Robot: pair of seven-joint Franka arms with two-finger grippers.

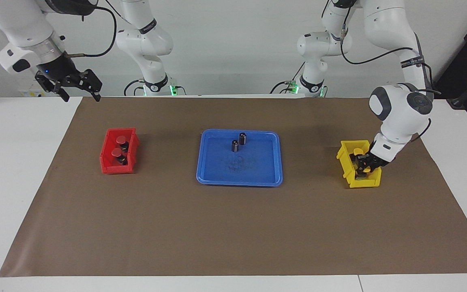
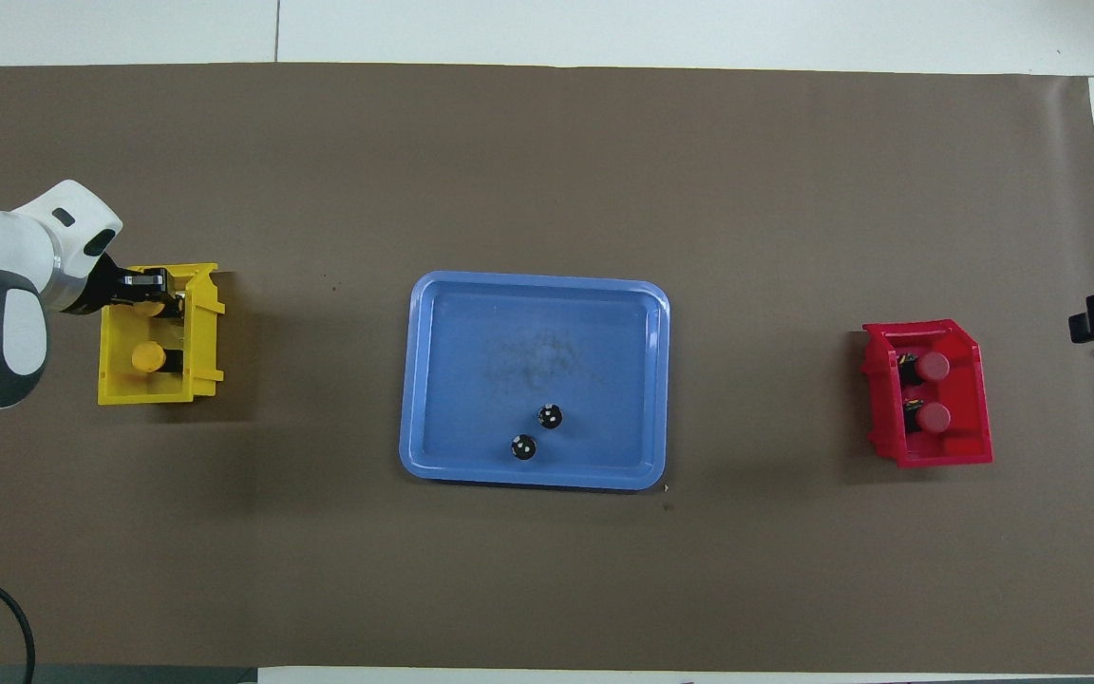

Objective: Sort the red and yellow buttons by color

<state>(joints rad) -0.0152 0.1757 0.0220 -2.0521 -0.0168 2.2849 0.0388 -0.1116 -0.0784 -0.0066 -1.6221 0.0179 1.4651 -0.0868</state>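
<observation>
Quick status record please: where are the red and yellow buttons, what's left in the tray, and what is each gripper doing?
red buttons: two, both in the red bin
yellow buttons: one lying in the yellow bin; a second is not clearly visible
blue tray: holds two dark capless cylinders, no buttons
left gripper: down inside the yellow bin, grip state unclear
right gripper: raised near its end of the table, open, waiting

arms: white shells, grey joint caps | cables: black | claws: black
</observation>
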